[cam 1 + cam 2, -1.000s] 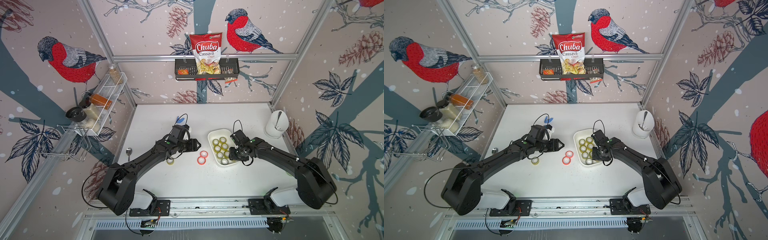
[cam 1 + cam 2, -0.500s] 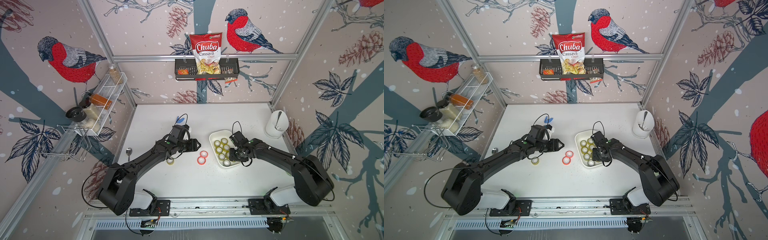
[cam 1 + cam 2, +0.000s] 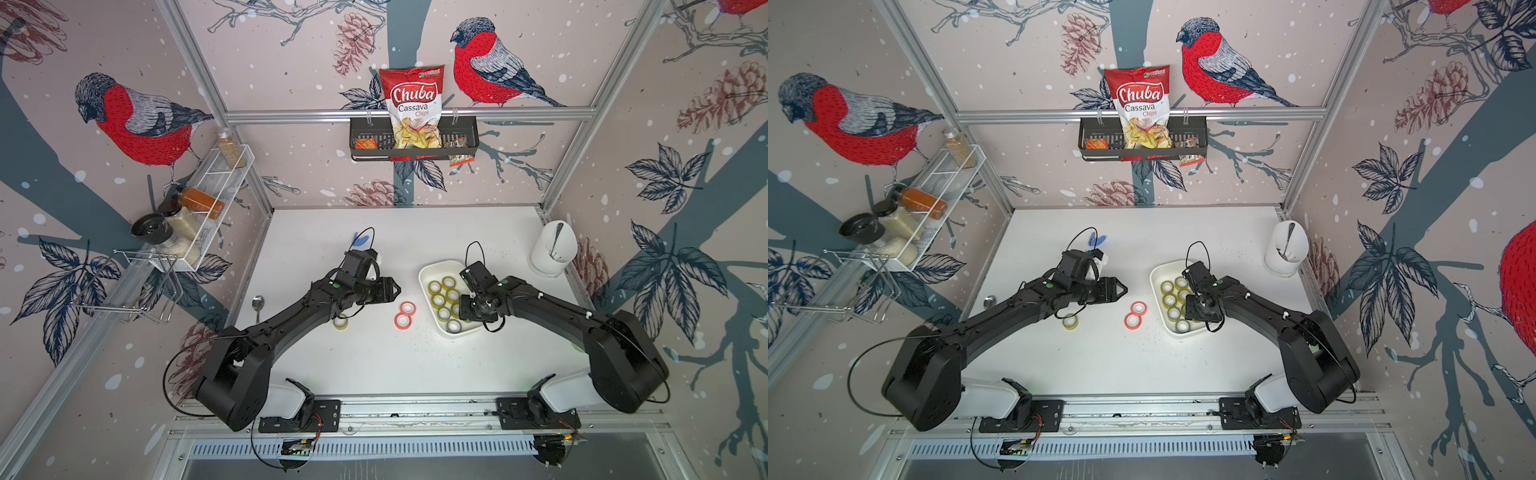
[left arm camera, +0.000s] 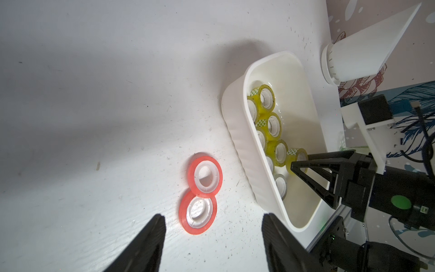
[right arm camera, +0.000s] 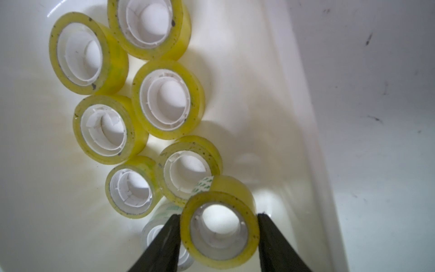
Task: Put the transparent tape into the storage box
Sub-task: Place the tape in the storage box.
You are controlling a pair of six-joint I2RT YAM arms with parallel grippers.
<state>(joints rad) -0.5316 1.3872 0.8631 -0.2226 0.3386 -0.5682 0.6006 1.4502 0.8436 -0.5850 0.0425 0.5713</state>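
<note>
1. One yellow-tinted transparent tape roll [image 5: 235, 188] is pinched across its outer wall by the right gripper [image 5: 219, 214]. It sits low inside the shallow white plastic storage box [image 5: 294, 117], close to one wall. Judged: it is being set into the free gap beside the other rolls [image 5: 164, 101] lying there.
2. Bore axis runs along the gripper, opening upward. The roll is short and round, with no real long axis.
3. Empty left gripper [image 4: 214, 216]: jaws spread, hovering over two red tape rolls [image 4: 204, 176] on the white table [image 4: 94, 94], clear of the box.
4. One spare transparent roll [image 3: 340, 322] lies flat on the table and is not yet stored.

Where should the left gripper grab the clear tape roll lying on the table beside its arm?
Probably best to pinch the clear tape roll across its outer wall, coming straight down from above: it lies flat, hole up, so its round sides stand free.
</note>
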